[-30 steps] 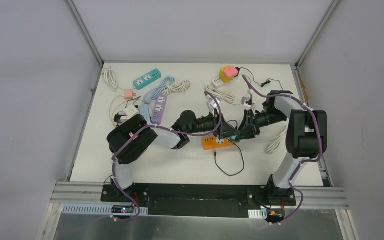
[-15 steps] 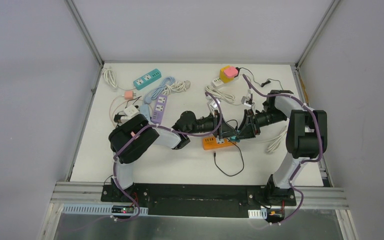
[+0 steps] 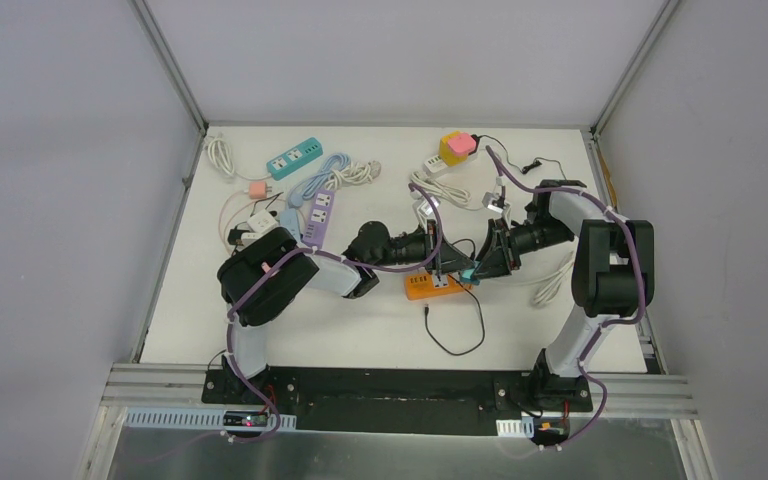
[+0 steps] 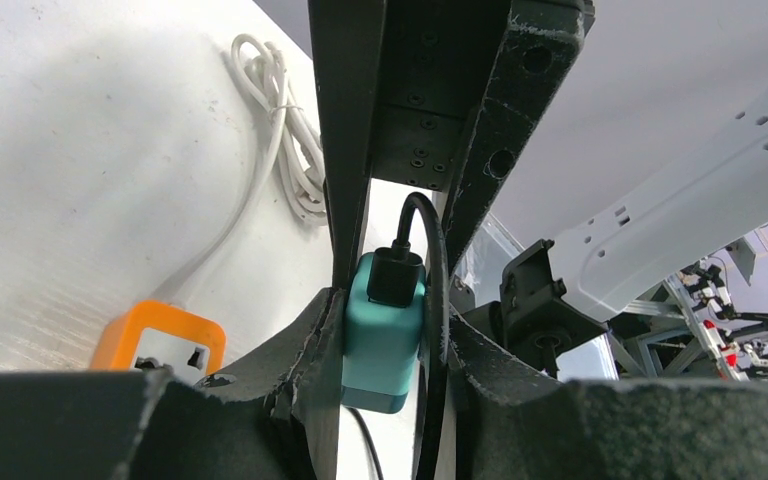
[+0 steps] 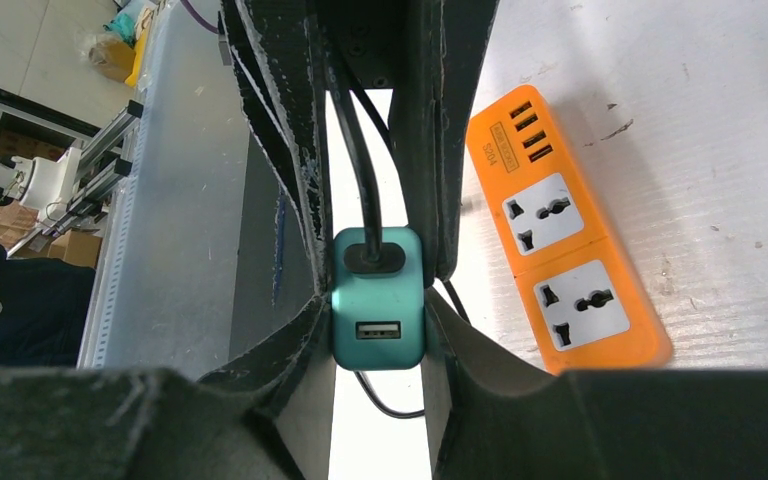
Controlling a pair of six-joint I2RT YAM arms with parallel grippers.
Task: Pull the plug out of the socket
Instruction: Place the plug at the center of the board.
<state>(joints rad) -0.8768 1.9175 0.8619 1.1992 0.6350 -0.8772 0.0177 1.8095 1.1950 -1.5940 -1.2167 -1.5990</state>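
2 end effectors grip 1 teal rectangular plastic USB adapter [image 5: 378, 300], which is held above the white counter [image 5: 680, 120], just beside the orange plastic power strip [image 5: 560, 270]. The right end effector [image 5: 375, 330] is clamped on its sides, as is the left end effector [image 4: 385, 340]. A black cable plug [image 5: 368, 258] sits in the adapter's top port.

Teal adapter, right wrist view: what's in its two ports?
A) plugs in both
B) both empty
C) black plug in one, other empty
C: the black plug sits in the upper port of the teal adapter, and the USB port below it is empty.
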